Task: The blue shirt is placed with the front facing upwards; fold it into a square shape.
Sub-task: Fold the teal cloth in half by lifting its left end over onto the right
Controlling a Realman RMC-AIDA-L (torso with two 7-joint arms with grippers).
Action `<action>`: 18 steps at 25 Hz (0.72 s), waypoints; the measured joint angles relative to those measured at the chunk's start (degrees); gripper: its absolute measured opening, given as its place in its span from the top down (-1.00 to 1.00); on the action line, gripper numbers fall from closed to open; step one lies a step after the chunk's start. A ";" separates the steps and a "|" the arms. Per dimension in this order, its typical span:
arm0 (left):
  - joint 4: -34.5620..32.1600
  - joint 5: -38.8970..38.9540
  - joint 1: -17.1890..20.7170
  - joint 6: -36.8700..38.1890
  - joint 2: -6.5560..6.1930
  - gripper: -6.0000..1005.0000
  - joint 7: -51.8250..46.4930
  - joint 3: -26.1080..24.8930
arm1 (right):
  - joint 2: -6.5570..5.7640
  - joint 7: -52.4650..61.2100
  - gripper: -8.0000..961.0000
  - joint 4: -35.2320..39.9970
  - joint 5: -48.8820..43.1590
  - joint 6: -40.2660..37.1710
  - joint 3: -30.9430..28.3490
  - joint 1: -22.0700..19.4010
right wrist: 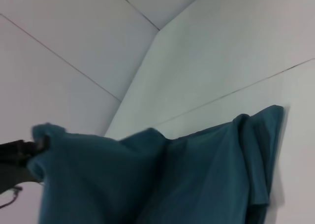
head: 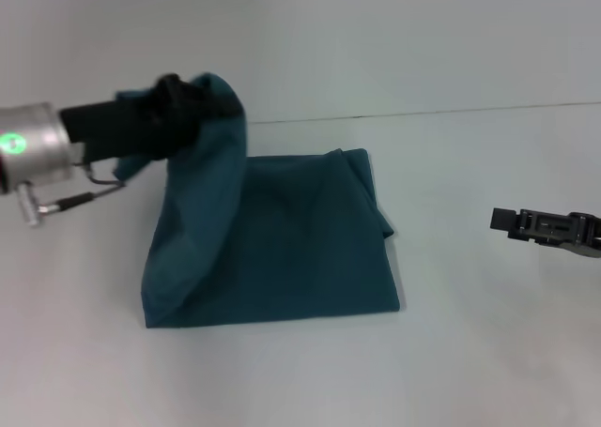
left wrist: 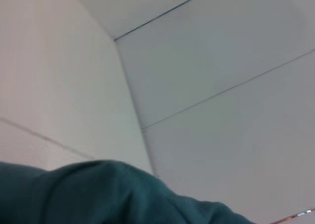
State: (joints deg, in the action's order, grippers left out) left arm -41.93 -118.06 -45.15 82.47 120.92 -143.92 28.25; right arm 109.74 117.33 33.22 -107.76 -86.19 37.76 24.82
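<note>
On the pale table (head: 488, 352), centre of the head view: the blue shirt (head: 282, 249), plain teal side up, folded to a rough rectangle with no lettering showing. Near edge straight; right edge uneven, with a small fold standing out at the far right corner.

Left portion of the shirt: lifted off the table, hanging as a draped flap from its far-left corner down to the near-left corner.

Left gripper (head: 174, 99): raised above the shirt's far-left corner, clenched on a bunch of the teal cloth that wraps over its dark fingers. Left wrist view shows mostly pale panels, with a mound of the cloth (left wrist: 98, 194) along the bottom edge.

Right gripper (head: 512, 222): low at the right, well apart from the shirt, holding nothing; whether its fingers are parted cannot be told.
</note>
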 joint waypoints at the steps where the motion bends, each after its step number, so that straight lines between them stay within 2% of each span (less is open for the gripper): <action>1: 1.16 0.04 -0.43 -1.76 0.19 0.85 0.33 0.95 | 0.04 0.00 -0.71 0.00 0.00 0.04 0.05 0.03; 7: 7.45 0.12 -3.27 -10.58 0.69 0.85 2.19 5.58 | 0.13 0.00 -0.71 0.00 -0.50 0.06 0.16 0.06; 18: 10.33 0.05 -6.28 -14.74 0.86 0.84 2.96 10.91 | 0.18 0.00 -0.71 0.00 -1.40 0.08 0.20 0.05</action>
State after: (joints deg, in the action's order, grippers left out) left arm -31.60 -118.01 -51.43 67.73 121.78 -140.96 39.15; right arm 109.92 117.33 33.23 -109.16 -86.11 37.96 24.87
